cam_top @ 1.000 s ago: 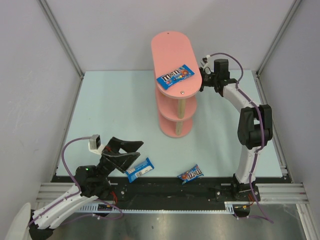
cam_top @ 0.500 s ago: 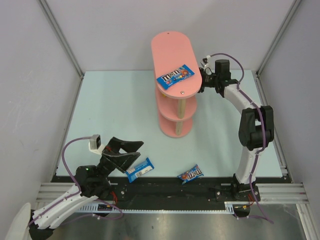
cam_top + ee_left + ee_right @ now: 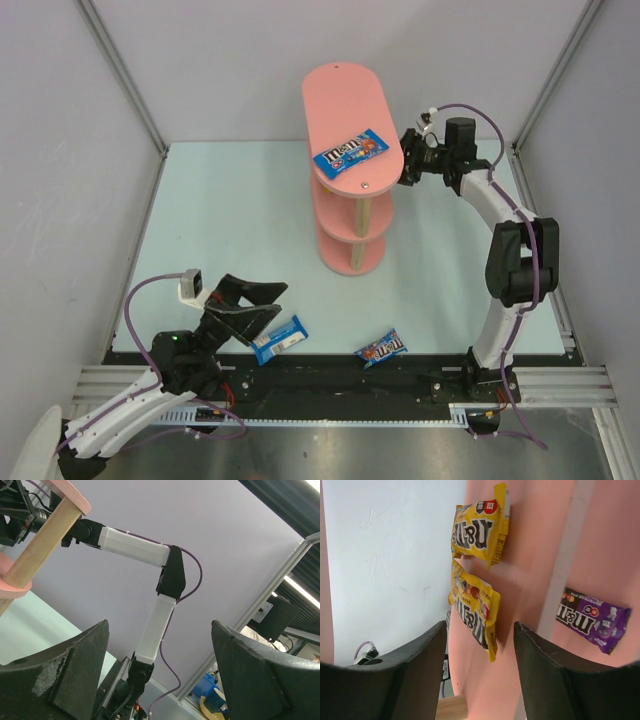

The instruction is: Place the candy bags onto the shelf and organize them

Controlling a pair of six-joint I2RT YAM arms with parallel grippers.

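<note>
The pink shelf (image 3: 345, 110) stands mid-table with a blue candy bag (image 3: 350, 152) on its top board. Two more bags lie near the front edge: a blue one (image 3: 279, 339) and a blue-brown one (image 3: 381, 347). My right gripper (image 3: 405, 165) is at the shelf's right side, open and empty (image 3: 480, 625). Just beyond its fingers a yellow bag (image 3: 472, 610) lies on a shelf board (image 3: 530, 555), behind it a second yellow bag (image 3: 476, 530), and a purple bag (image 3: 592, 620) on another tier. My left gripper (image 3: 268, 303) hovers open beside the blue table bag, empty (image 3: 159, 630).
Metal frame posts (image 3: 125, 85) and grey walls enclose the table. A black rail (image 3: 330, 380) runs along the near edge by the arm bases. In the left wrist view a wooden shelf post (image 3: 45, 535) and the right arm (image 3: 165, 610) show.
My right gripper has opened, and its wrist has drawn back a little to the right. The left arm has not moved.
</note>
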